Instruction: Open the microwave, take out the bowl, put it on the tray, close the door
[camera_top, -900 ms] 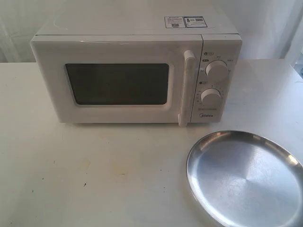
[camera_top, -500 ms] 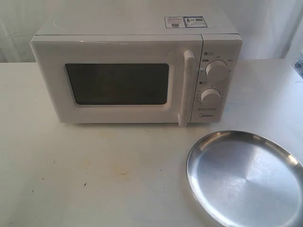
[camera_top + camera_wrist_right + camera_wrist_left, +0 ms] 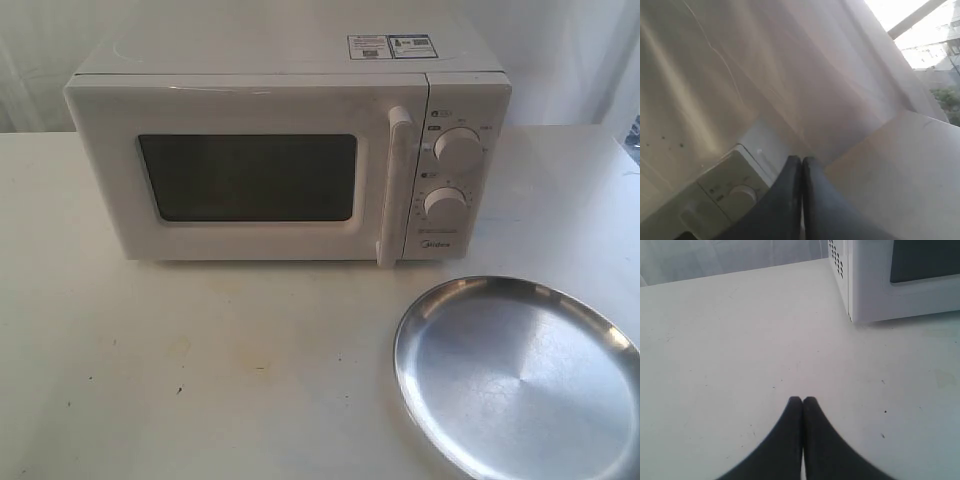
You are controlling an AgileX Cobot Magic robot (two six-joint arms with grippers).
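The white microwave stands at the back of the table, its door closed, with a dark window and a vertical bar handle. The silver tray lies at the front right. No bowl is visible. Neither gripper appears in the exterior view. My left gripper is shut over bare table, well short of the microwave's left front corner. My right gripper is shut in the air, with the microwave's dial panel below it.
The table top is white with faint stains. A white curtain hangs behind the microwave. A window lies off to the right.
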